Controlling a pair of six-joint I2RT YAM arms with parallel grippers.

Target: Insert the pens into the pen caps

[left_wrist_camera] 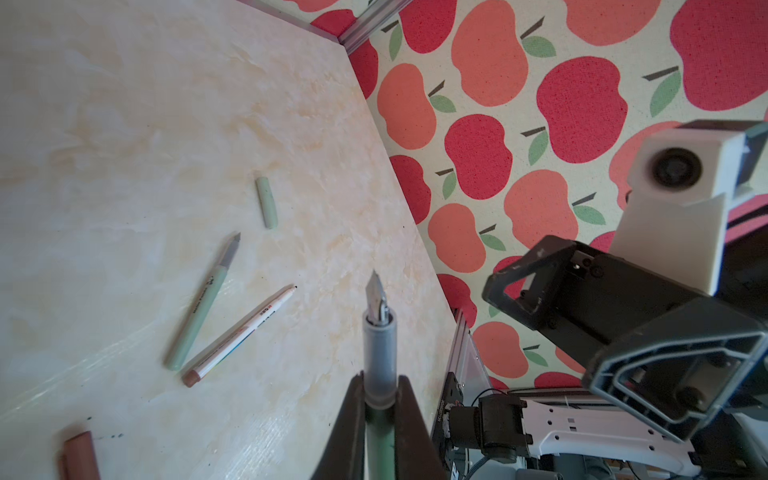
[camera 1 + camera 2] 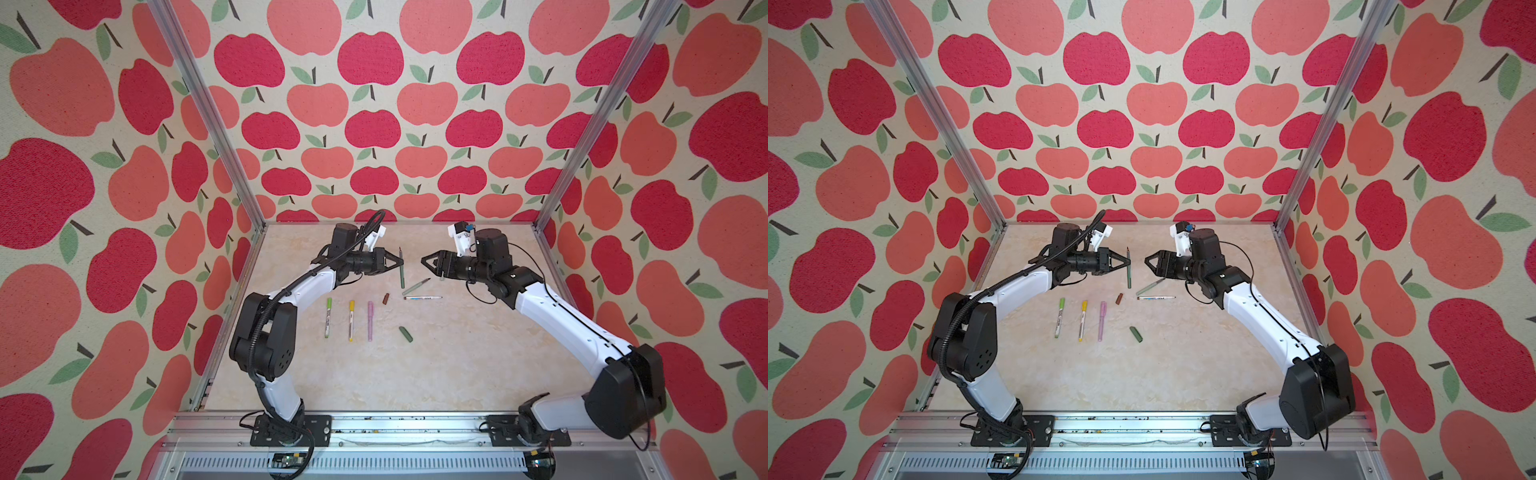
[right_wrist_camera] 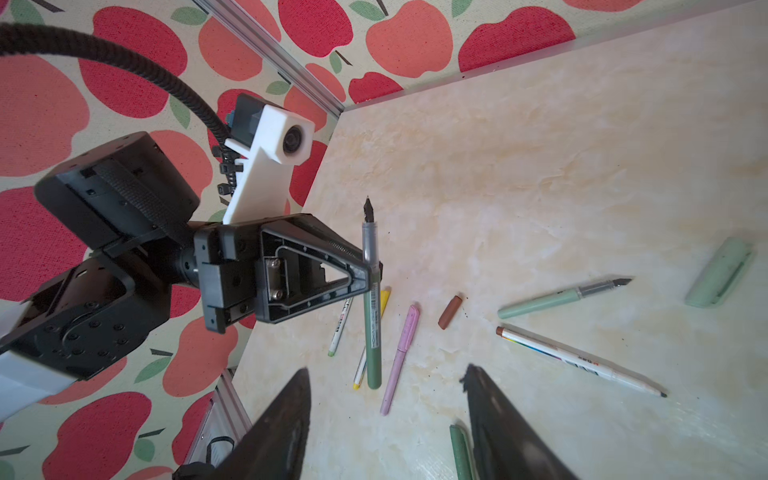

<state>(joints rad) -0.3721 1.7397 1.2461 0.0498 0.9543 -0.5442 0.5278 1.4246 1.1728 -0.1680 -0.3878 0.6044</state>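
Capping under way: the left claw (image 2: 400,262) is pressed tight on the barrel of the dark green pen (image 3: 372,332), holding it roughly upright above the desk (image 2: 457,365), nib up. Facing it, tip to tip across a short gap, the right claw (image 2: 427,264) is spread and empty.

The matching dark green cap (image 2: 405,334) lies flat on the desk, nearer the arm bases than either claw and well apart from the held pen. Below the gap between the claws lie a pale sage pen (image 2: 415,286) and a white pen (image 2: 422,297), both uncapped. A brown cap (image 2: 386,299) rests beside them, and a pale sage cap (image 3: 719,272) lies under the right claw. Toward the bases from the left claw, 3 pens lie in a row, already capped: lime (image 2: 328,318), yellow (image 2: 351,320), pink (image 2: 370,321).

The pens look light, stiff and smooth, so likely to swivel in a narrow pinch. The mid-barrel hold seen here, below the grey grip section, seems the safest, keeping the delicate nib clear. The stubby cap should roll easily; a grip across its middle, open mouth free, would suit.

The desk is pale marbled cream, flat and faintly glossy. Apple-print walls (image 2: 374,124) on aluminium framing enclose it on 3 sides.
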